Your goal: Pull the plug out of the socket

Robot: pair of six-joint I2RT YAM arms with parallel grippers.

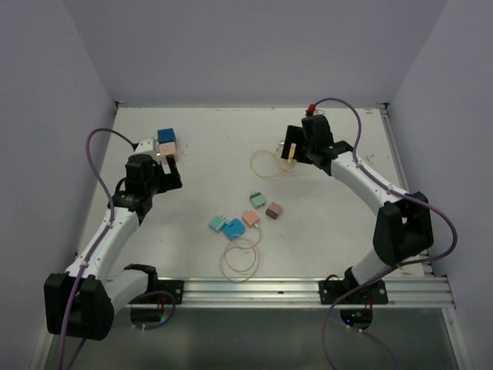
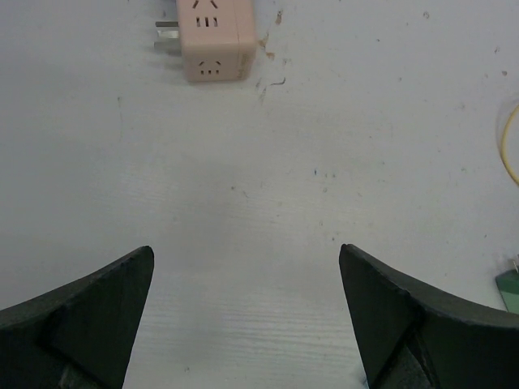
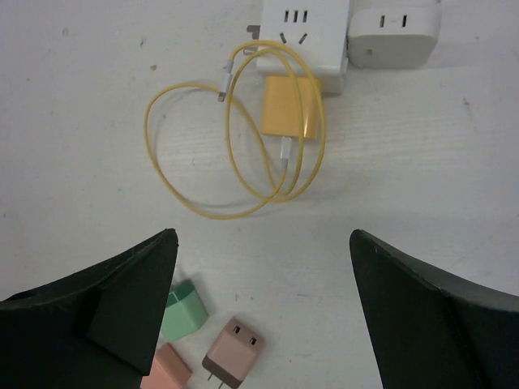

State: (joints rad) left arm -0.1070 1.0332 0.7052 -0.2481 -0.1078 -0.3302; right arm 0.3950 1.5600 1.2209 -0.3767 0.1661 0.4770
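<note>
Surface: white tabletop (image 1: pixel 208 154), scuffed, with pale lilac walls on three sides.
Socket: white socket (image 3: pixel 306 31) lay at the far right of the table, under the right arm; a second white block (image 3: pixel 395 32) sat touching its right side.
Plug: yellow plug (image 3: pixel 285 109) was seated in the socket's near face, body lying flat, its yellow cable (image 3: pixel 203 154) looped loosely to the left and front.
Handling: you could judge the plug light, rigid plastic, smooth and a bit slippery; the socket looked light too, so it would likely slide along unless you pinned it.
Hold: take the plug across its two flat side faces, clear of the cable; brace the socket on its bare top. Do not pull by the cable, it is soft and thin.
Right gripper (image 3: pixel 259 267): jaws spread wide, nothing between them, hanging above the cable loop, apart from the plug.
Left gripper (image 2: pixel 247 275): jaws spread, empty, over bare table near a pink socket (image 2: pixel 212 36), well apart from the plug.
Others: small green, pink, brown and blue adapters (image 1: pixel 245 216) lay mid-table with a second cable.
Writing: no brand, label or text could be read on anything.
</note>
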